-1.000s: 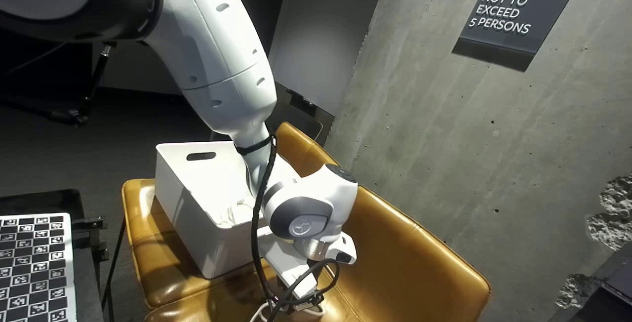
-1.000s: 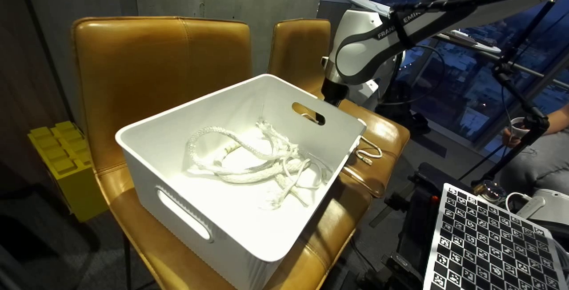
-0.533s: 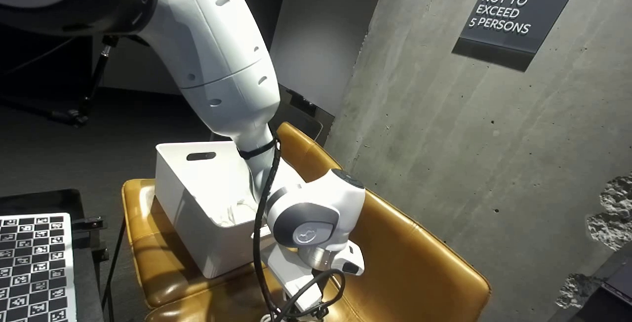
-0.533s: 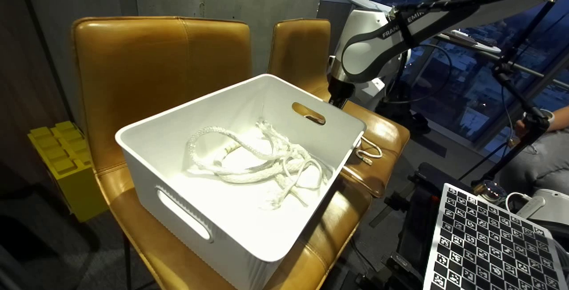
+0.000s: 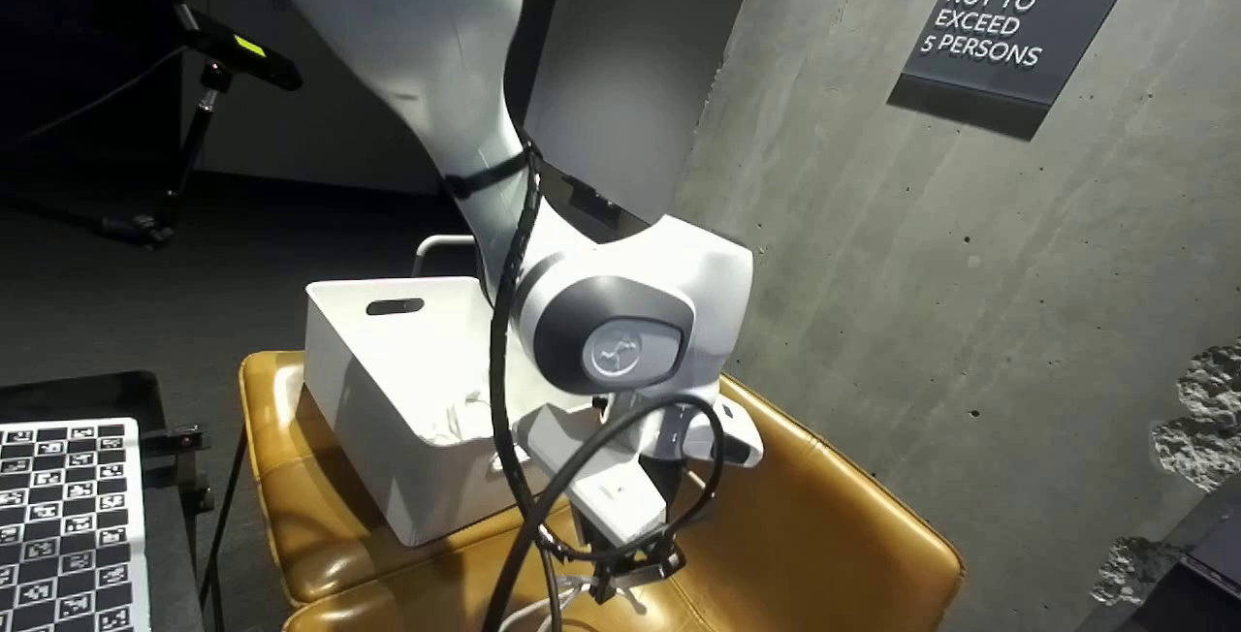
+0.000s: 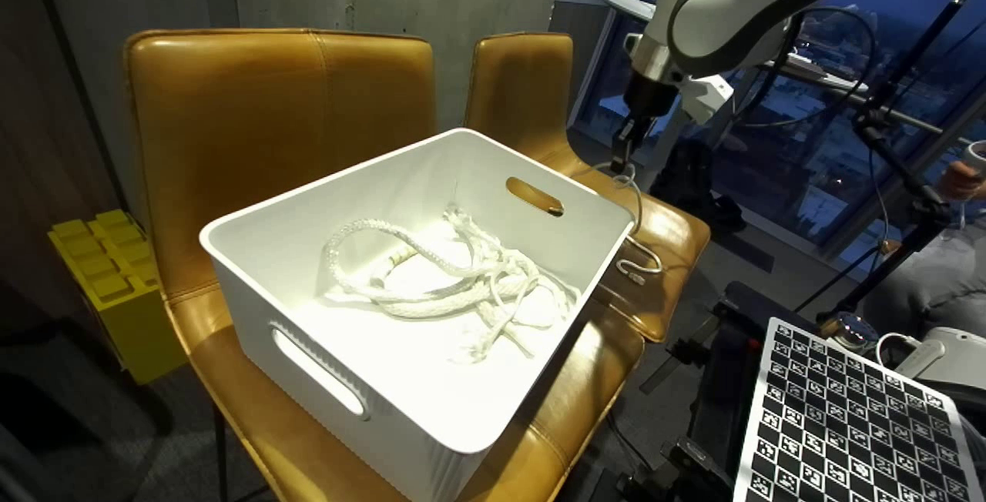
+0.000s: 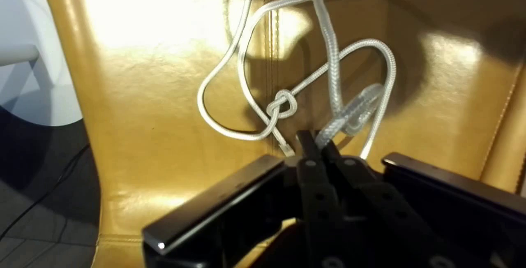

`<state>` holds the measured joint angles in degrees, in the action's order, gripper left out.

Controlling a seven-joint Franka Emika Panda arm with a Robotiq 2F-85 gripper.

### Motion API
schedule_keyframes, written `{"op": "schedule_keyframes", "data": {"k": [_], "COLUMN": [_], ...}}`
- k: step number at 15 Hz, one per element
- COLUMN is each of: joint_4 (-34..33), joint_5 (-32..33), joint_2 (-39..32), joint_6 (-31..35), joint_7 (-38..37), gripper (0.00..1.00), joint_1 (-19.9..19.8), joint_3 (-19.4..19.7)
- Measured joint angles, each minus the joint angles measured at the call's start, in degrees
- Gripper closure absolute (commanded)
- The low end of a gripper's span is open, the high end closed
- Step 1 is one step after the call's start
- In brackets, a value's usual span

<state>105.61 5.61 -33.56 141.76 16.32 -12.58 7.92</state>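
Observation:
My gripper [image 7: 316, 139] is shut on a thin white braided rope [image 7: 332, 54], pinched at the tips of its black fingers. Part of this rope hangs in the air above the tan leather seat [image 7: 144, 107]; the rest lies there in loops, with a loose knot [image 7: 274, 114] left of the fingers. In an exterior view the gripper [image 6: 621, 163] is raised over the far seat, with the rope [image 6: 639, 205] trailing down from it. The white bin [image 6: 254, 317] stands beside it, and thicker pale ropes [image 6: 431, 306] lie inside.
The bin wall [image 5: 368, 428] rises close to the wrist, and a chair backrest [image 5: 824, 516] stands on its far side. A yellow block [image 6: 115, 286] is on the floor. A checkered board [image 6: 840, 425] and a person [image 6: 940, 271] are at the right.
The arm has risen, and the gripper has come up from low behind the bin into sight. A stretch of the thin rope has lifted off the seat with it.

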Motion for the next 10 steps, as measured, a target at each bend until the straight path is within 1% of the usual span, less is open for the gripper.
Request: {"op": "schedule_keyframes", "data": {"k": [5,10], "joint_4": [6.9,10.0], "joint_5": [1.9,4.5], "joint_2": [15.2,28.9], "joint_6": [-0.3,-1.2], "joint_7": [1.0,1.7], "gripper": [0.99,0.99], "joint_1": [1.2,5.0], "joint_3": [-0.4,-1.9]}}
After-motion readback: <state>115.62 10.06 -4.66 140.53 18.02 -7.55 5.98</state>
